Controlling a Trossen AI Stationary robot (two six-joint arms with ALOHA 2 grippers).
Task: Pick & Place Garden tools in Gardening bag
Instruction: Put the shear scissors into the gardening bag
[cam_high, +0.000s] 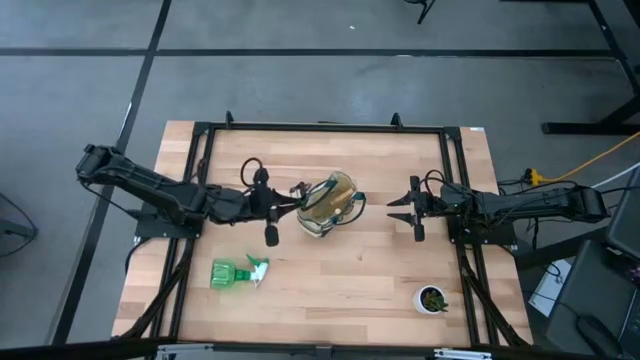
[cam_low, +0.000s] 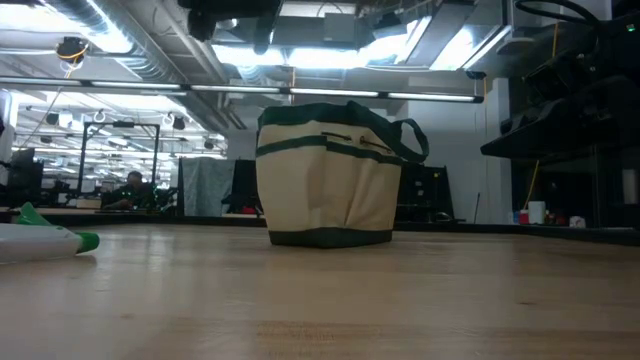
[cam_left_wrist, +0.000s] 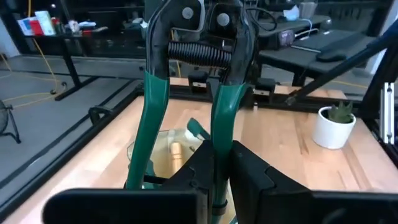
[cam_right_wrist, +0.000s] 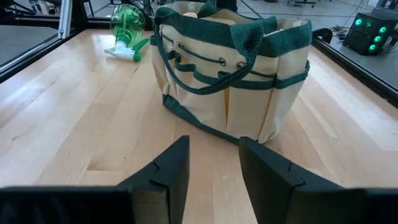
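The cream gardening bag (cam_high: 328, 203) with dark green trim stands upright on its base at the table's middle; it also shows in the low view (cam_low: 330, 175) and the right wrist view (cam_right_wrist: 236, 74). A wooden handle (cam_left_wrist: 176, 149) lies inside it. My left gripper (cam_high: 285, 200) is at the bag's left rim, shut on the pruning shears (cam_left_wrist: 199, 56), which have a black head and green handles. The green spray bottle (cam_high: 238, 271) lies on its side near the table's front left. My right gripper (cam_right_wrist: 214, 163) is open and empty just right of the bag. The trowel is not to be made out. My left gripper pinches one green handle of the shears (cam_left_wrist: 221, 134) between its two fingers (cam_left_wrist: 252, 174), at the handle's lower part. The other handle (cam_left_wrist: 146, 118) hangs free beside it. The shears are lifted clear, above the bag's open top, with the black head and spring away from the fingers.
A small white pot with a green plant (cam_high: 432, 298) stands near the table's front right corner and shows in the left wrist view (cam_left_wrist: 334, 124). A black frame (cam_high: 320, 127) runs round the table's edges. Bare wood lies in front of the bag (cam_high: 340, 270).
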